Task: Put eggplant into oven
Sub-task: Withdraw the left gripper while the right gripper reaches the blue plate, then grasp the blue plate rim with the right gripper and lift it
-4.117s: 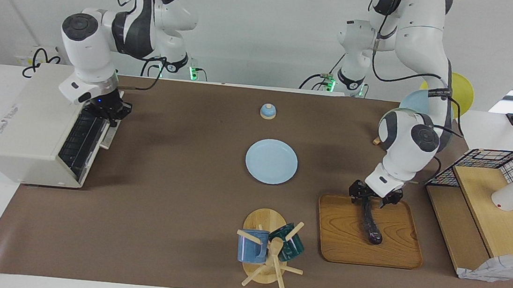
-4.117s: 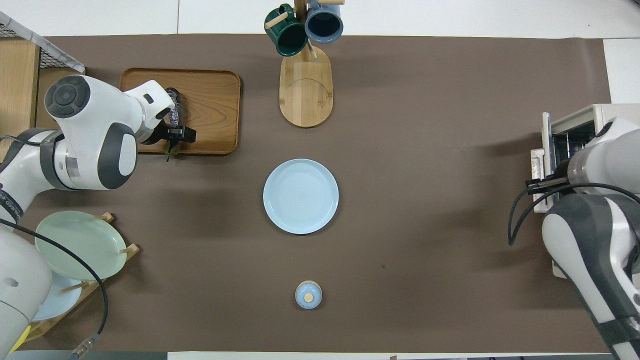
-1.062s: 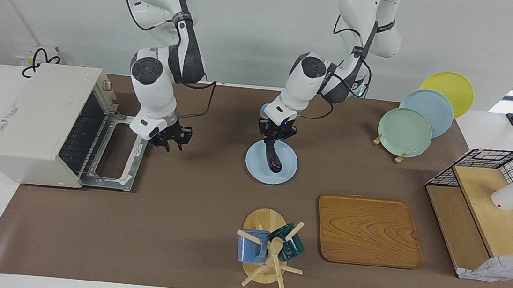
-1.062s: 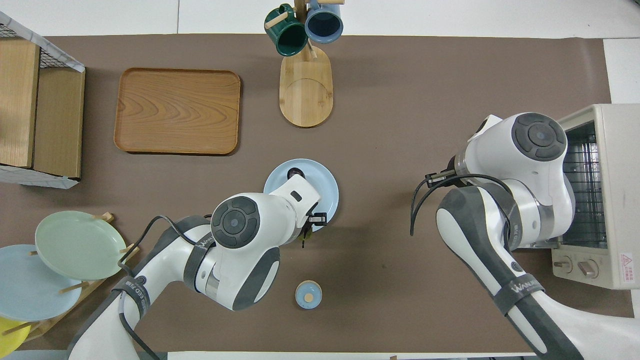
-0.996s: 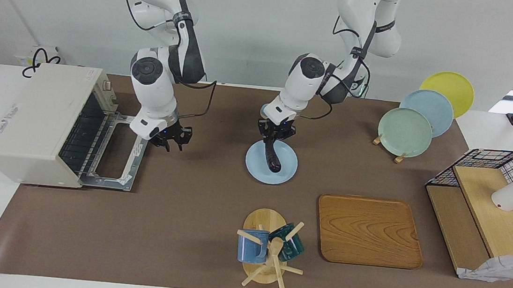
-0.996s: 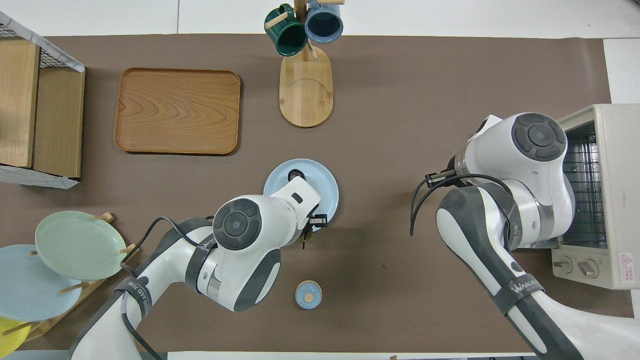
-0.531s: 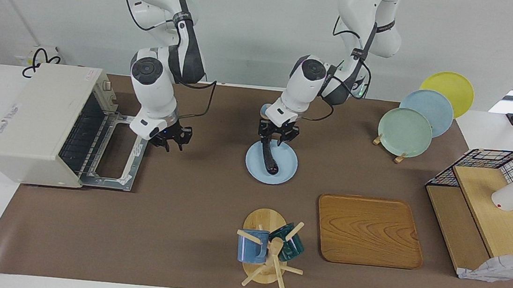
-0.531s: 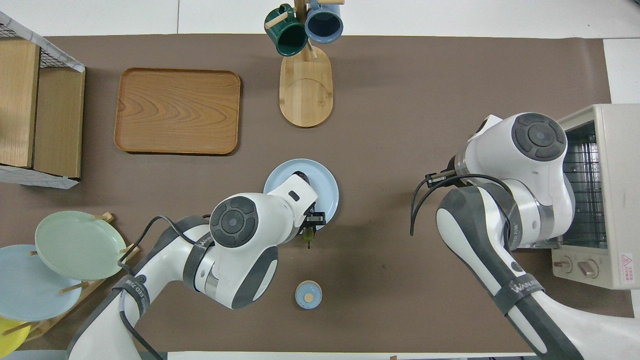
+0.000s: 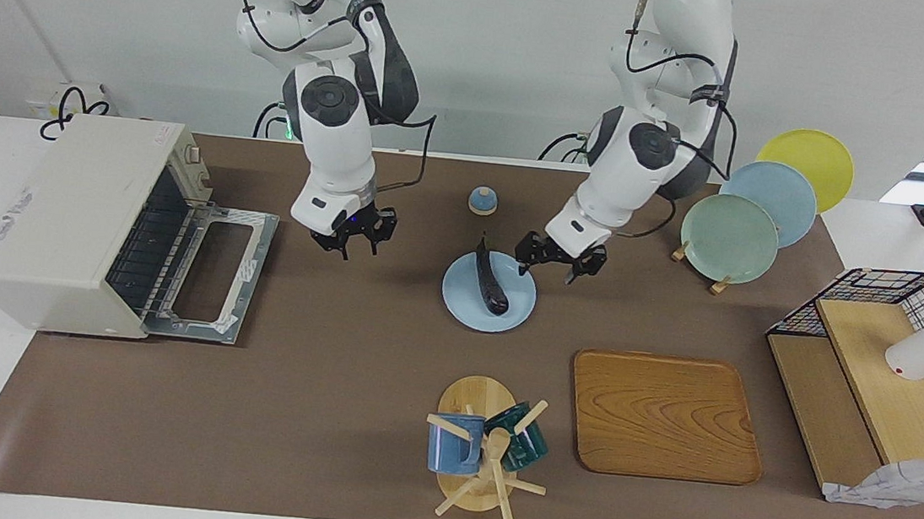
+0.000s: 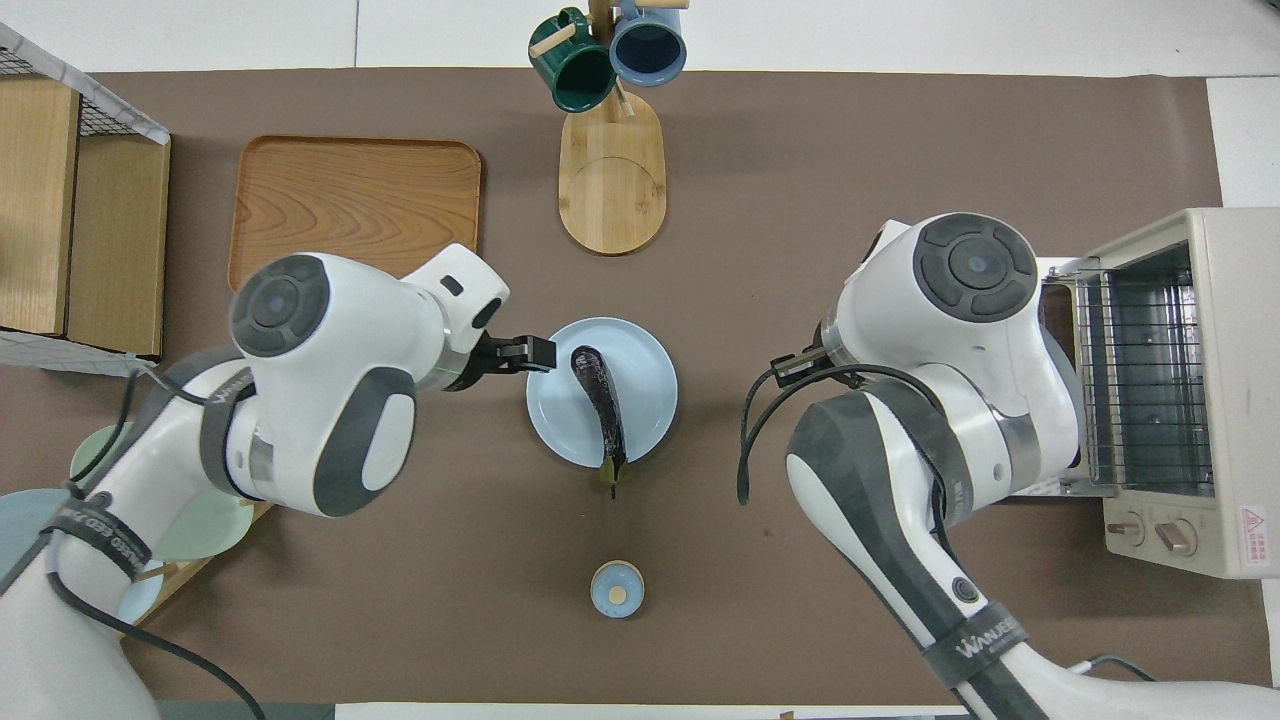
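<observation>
The dark purple eggplant [image 9: 489,282] [image 10: 599,404] lies across the light blue plate [image 9: 458,297] [image 10: 650,375] in the middle of the table, its stem tip over the rim nearer the robots. My left gripper [image 9: 551,262] [image 10: 522,353] hangs open and empty just off the plate's edge toward the left arm's end. My right gripper [image 9: 355,242] is open and empty over the bare mat between oven and plate; its own arm hides it in the overhead view. The cream oven [image 9: 60,204] [image 10: 1190,400] stands at the right arm's end, its door [image 9: 219,270] dropped flat and the wire rack showing.
A small blue lidded pot [image 9: 482,200] [image 10: 617,588] sits nearer the robots than the plate. Farther out stand a mug tree [image 9: 486,453] [image 10: 612,170] and a wooden tray [image 9: 665,415] [image 10: 355,220]. Racked plates [image 9: 732,226] and a wire basket with wooden shelves [image 9: 884,368] fill the left arm's end.
My left gripper opened, let the eggplant down onto the plate and drew aside toward its own end. My right arm moved away from the oven toward the plate.
</observation>
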Action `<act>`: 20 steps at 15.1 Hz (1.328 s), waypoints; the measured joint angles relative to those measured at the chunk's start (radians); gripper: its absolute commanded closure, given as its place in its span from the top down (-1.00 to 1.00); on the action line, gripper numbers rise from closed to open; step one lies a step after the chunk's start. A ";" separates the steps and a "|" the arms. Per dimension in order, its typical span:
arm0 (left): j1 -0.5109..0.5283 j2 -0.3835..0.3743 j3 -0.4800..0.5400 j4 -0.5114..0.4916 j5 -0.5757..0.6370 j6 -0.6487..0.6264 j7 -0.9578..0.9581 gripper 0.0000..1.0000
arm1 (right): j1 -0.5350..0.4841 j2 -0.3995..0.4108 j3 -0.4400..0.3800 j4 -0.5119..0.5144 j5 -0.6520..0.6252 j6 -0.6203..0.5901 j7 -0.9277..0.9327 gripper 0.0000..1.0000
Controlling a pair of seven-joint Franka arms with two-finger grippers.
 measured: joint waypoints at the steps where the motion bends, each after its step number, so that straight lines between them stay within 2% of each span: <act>1: 0.033 0.000 0.001 0.010 0.000 -0.012 0.029 1.00 | 0.023 0.002 0.000 0.023 0.000 -0.001 0.025 0.18; 6: 0.181 0.003 0.003 0.013 0.000 -0.040 0.185 1.00 | 0.252 0.054 0.005 0.142 0.000 0.042 0.292 0.18; 8: 0.254 0.003 0.004 0.013 0.000 -0.061 0.264 1.00 | 0.354 0.138 0.007 0.248 -0.017 0.045 0.414 0.16; 11: 0.354 0.003 0.005 0.013 0.000 -0.085 0.379 1.00 | 0.453 0.329 0.007 0.401 -0.140 0.088 0.513 0.01; 13: 0.388 0.003 0.006 0.014 0.000 -0.092 0.420 1.00 | 0.475 0.415 0.006 0.405 -0.205 0.213 0.521 -0.23; 14: 0.393 0.003 0.006 0.016 0.000 -0.095 0.425 1.00 | 0.475 0.442 0.005 0.391 -0.217 0.271 0.521 -0.26; 16: 0.394 0.003 0.005 0.028 0.000 -0.109 0.426 1.00 | 0.474 0.461 0.003 0.376 -0.224 0.311 0.521 -0.25; 20: 0.408 0.003 0.006 0.093 0.010 -0.198 0.426 1.00 | 0.484 0.461 0.003 0.348 -0.302 0.311 0.521 -0.13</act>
